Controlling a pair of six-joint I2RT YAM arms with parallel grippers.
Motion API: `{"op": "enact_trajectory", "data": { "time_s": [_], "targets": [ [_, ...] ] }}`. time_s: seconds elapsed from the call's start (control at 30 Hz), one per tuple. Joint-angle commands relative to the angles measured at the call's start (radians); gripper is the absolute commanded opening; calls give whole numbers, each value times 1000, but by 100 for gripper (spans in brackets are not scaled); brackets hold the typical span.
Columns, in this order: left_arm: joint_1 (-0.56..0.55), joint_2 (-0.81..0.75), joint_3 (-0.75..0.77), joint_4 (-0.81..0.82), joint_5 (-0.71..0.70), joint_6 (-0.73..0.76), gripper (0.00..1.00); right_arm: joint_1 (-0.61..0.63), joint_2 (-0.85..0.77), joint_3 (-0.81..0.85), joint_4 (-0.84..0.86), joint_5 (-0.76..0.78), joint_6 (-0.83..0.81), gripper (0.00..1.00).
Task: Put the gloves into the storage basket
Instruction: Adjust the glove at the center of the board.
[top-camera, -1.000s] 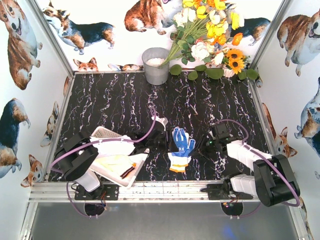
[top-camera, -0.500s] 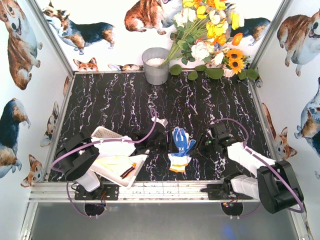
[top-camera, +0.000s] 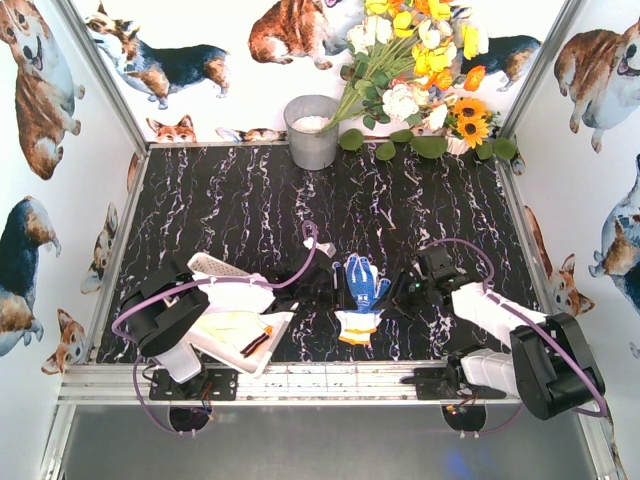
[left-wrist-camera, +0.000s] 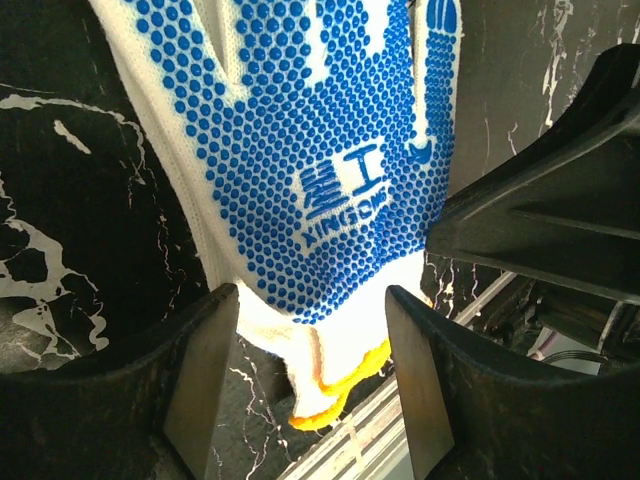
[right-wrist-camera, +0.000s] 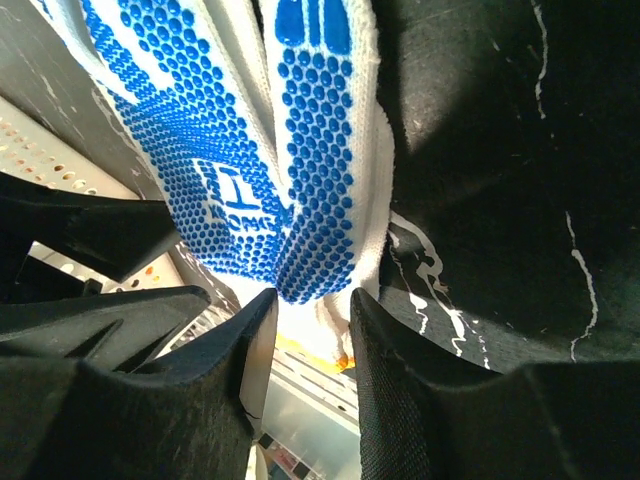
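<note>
Lab test booth: corgi-print walls (top-camera: 40, 150), aluminium frame (top-camera: 300, 385).

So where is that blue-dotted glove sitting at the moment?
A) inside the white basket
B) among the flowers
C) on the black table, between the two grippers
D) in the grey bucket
C: the blue-dotted glove lies flat on the black table, between the left gripper and the right gripper, outside the storage basket.

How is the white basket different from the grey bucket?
The basket is white, low and boxy with holey sides; the bucket is grey, tall and round. The basket sits at the near left; the bucket stands far back by the flowers. Both are open on top.
</note>
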Motion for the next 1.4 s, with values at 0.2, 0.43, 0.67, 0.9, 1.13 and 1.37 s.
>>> {"op": "enact_trajectory", "data": {
  "time_s": [0.2, 0.43, 0.67, 0.9, 1.13, 1.37],
  "targets": [
    [-8, 6, -31, -1, -22, 12, 36, 19, -1, 22, 31, -1, 13, 20],
    [-8, -50, -47, -14, -53, 9, 14, 22, -40, 17, 11, -2, 20, 4],
    [-6, -84, -38, -58, -62, 13, 0, 35, -64, -18, 28, -14, 52, 0],
    [-11, -79, -35, -54, -49, 0, 0, 43, -116, -49, 26, -14, 81, 0],
    [-10, -92, -61, 12, -57, -51, 27, 43, -137, -51, 2, -2, 83, 7],
    [-11, -69, -75, 69, -57, -81, 36, 43, -175, -36, -9, 42, 85, 27]
  ]
}}
